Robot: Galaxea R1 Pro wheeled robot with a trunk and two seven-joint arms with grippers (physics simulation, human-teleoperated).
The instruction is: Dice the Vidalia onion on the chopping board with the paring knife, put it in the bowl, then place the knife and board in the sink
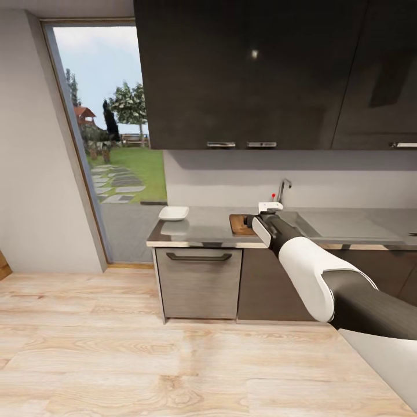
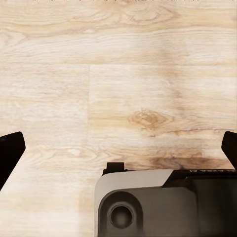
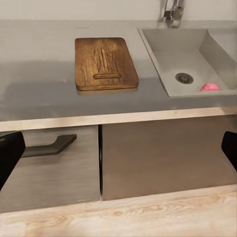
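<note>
Currently: Vidalia onion [image 3: 210, 87] in sink [image 3: 168, 54], ahead of right gripper [image 3: 118, 148], fingers apart; right arm nearer.

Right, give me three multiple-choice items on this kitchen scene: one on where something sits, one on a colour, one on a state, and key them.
1. Where is the small pinkish-red onion?
A. on the dark brown wooden chopping board
B. in the grey steel sink basin, near the round drain
C. in the white square bowl

2. What colour is the shallow square bowl on the glossy grey countertop?
A. white
B. black
C. red

3. How does the right end effector stand?
A. shut on the onion
B. shut on the board
C. open, holding nothing

Key: 1 B, the right wrist view shows the onion in the sink beside the drain. 2 A, the head view shows it white, apart from the chopping board. 3 C, its dark fingertips sit far apart with nothing between them.
</note>
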